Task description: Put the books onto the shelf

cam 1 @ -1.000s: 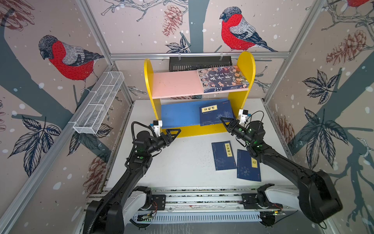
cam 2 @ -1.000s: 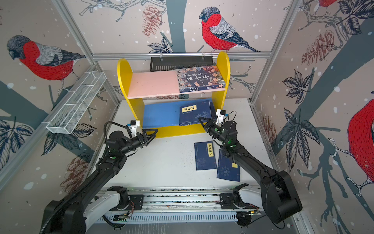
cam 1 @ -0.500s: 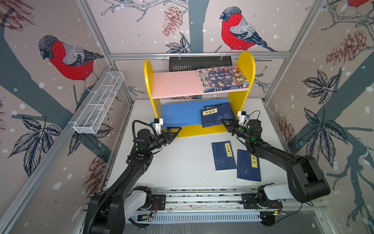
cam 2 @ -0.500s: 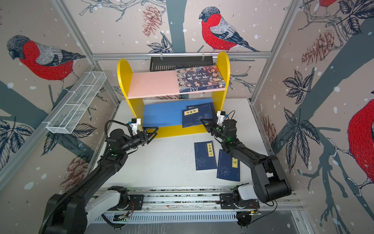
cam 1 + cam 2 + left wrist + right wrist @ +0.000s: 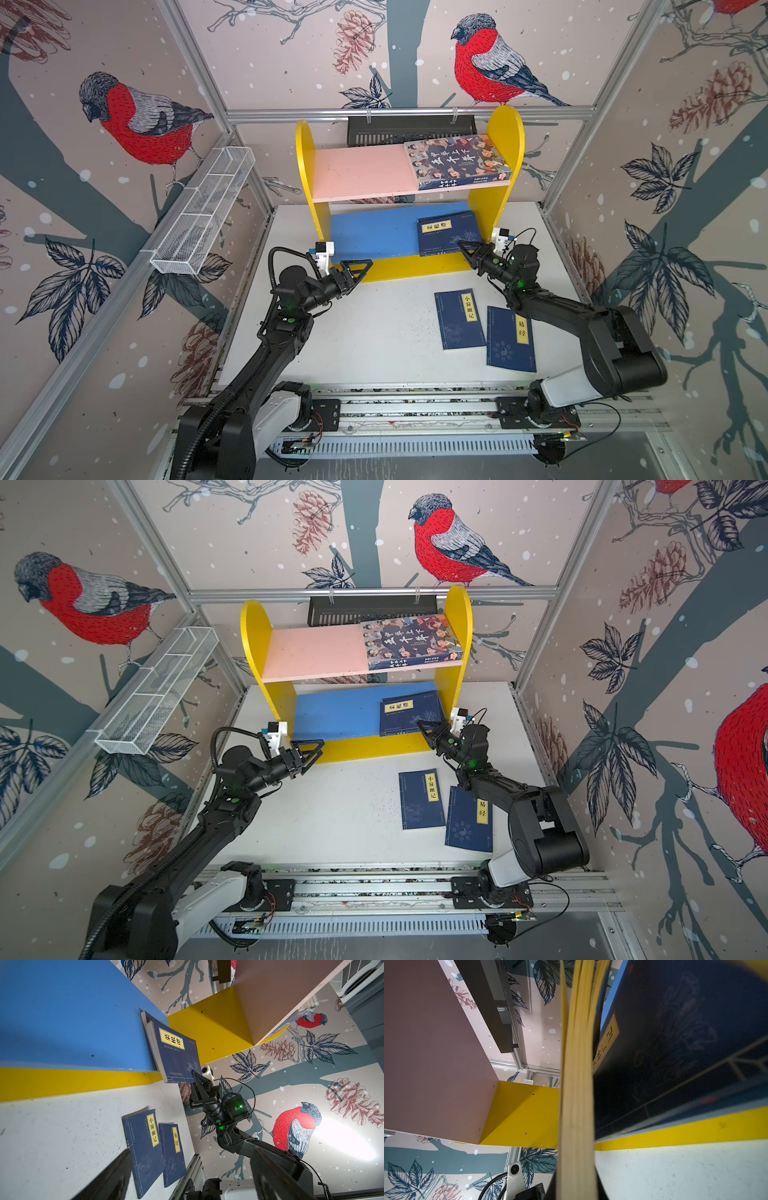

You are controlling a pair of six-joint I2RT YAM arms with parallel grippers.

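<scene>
- The right gripper (image 5: 464, 246) is squeezed tight on a corner of the top navy book (image 5: 446, 232).
- That book lies on the blue board (image 5: 374, 232) of the shelf (image 5: 307, 174), close to the right yellow side. It sits on another navy book (image 5: 150, 1018).
- The big colourful book (image 5: 457, 160) lies flat on the pink board (image 5: 357, 170).
- On the white table (image 5: 353, 340) lie a 3rd navy book (image 5: 459, 320) and a 4th navy book (image 5: 510, 338), side by side, edges touching.
- The left gripper (image 5: 360, 272) has its fingers spread wide and holds nothing, just in front of the shelf.
</scene>
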